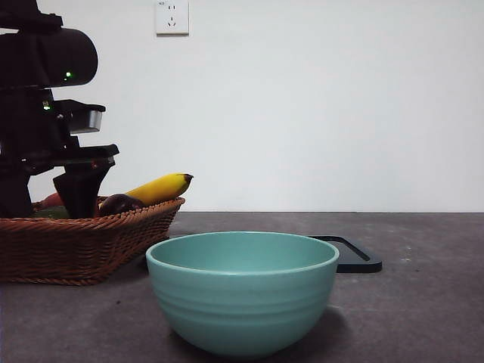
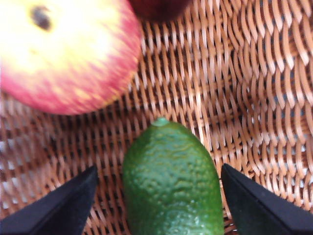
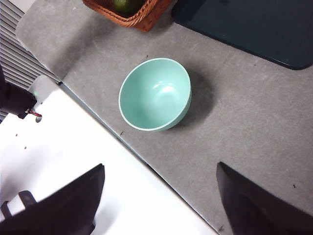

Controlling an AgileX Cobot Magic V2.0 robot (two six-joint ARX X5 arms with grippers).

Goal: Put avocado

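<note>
so the avocado (image 2: 171, 183) is lying in the wicker basket (image 2: 244, 98) right between the left gripper (image 2: 159, 203)'s wide open jaws, long axis pointing straight away from the wrist, apple (image 2: 63, 49) just beyond, right gripper (image 3: 159, 205) open too, way off to the side

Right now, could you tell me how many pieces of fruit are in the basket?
4 visible in the basket: avocado between the open left gripper jaws, apple beside it, banana and plum near the rim. More may be hidden.
</note>
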